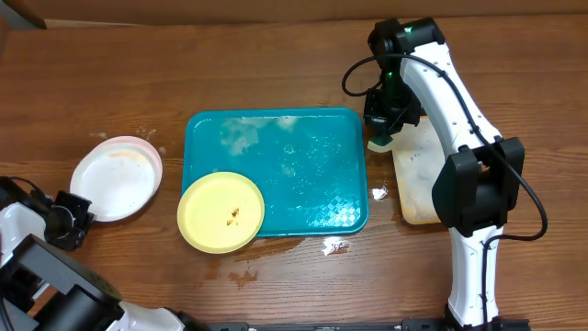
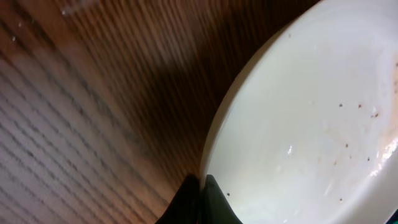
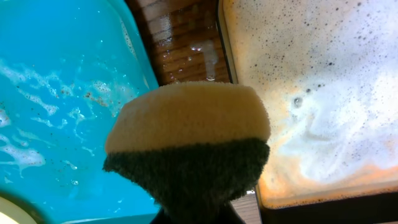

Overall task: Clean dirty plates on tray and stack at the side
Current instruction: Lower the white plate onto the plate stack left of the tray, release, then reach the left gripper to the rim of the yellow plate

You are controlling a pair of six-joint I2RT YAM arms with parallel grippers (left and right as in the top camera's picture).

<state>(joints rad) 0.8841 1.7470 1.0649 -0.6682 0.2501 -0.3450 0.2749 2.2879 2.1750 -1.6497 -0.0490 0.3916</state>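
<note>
The yellow plate (image 1: 220, 212) lay at the front left corner of the blue tray (image 1: 312, 138), its edge overhanging the tray's rim, with brown smears near its middle. A white plate (image 1: 112, 179) sat on the bench (image 1: 276, 55) to the left of the tray and apart from it. What looked like a pink rim (image 1: 147, 147) showed around it. The right jaws pinched a sponge (image 3: 186, 143), yellow side down, over the gap between the blue tray and the soapy beige tray (image 1: 418, 188). The left jaws were pressed together, holding the white plate by its rim.

The step in hand seemed to be setting down the white plate. To scrub the yellow plate well, the sponge would come down flat on the smears and work in light circles. The plate overhung the rim on a wet tray, so a hard push could tip or slide it. The left jaws would best steady its outer edge first. The white plate showed fine specks and might want another wipe.
</note>
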